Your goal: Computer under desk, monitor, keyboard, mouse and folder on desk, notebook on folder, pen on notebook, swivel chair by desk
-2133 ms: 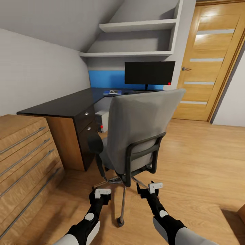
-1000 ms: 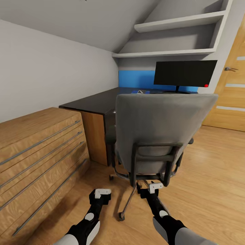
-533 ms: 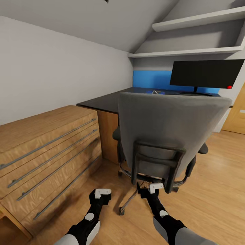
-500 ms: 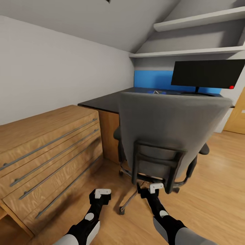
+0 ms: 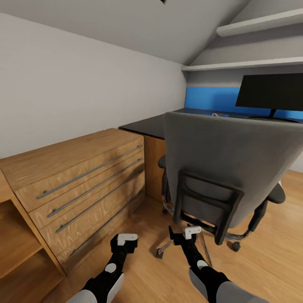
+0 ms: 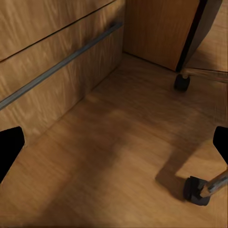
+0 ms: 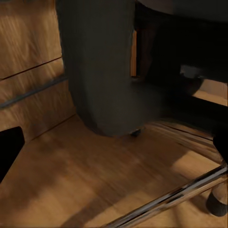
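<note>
1. Head view: swivel chair (image 5: 229,168) stands with its tall grey back toward the robot, close in front of the desk (image 5: 145,125); the chrome star base and castors are on the wooden floor (image 5: 269,261). The black desk top runs behind the chair toward the blue wall panel (image 5: 210,99). The monitor (image 5: 271,91) stands on the desk's far part, screen black, cut off at the picture's right edge. Something small and pale lies on the desk just beyond the chair back's top edge; too small to name. A light wooden chest of drawers (image 5: 80,181) with long metal handles sits against the wall, touching the desk's wooden side. White shelves (image 5: 252,46) hang above the monitor. Left gripper (image 5: 125,240) and right gripper (image 5: 185,232) hang low over the floor, the right one just beside the chair's base; both empty.

2. Left wrist view: the left gripper's dark fingertips (image 6: 10,147) show at opposite edges of the picture, spread wide, with only floor (image 6: 118,156) between them. A chest drawer front with its handle bar (image 6: 61,64) is ahead, next to the desk's wooden side. Two chair castors (image 6: 182,82) rest on the floor, one far, one near with a chrome leg.

3. Right wrist view: the right gripper's fingertips (image 7: 9,145) also sit at opposite edges, set wide, holding nothing. The chair's dark underside and column (image 7: 102,71) loom close ahead, and a chrome base leg (image 7: 175,197) crosses the floor near the gripper.
</note>
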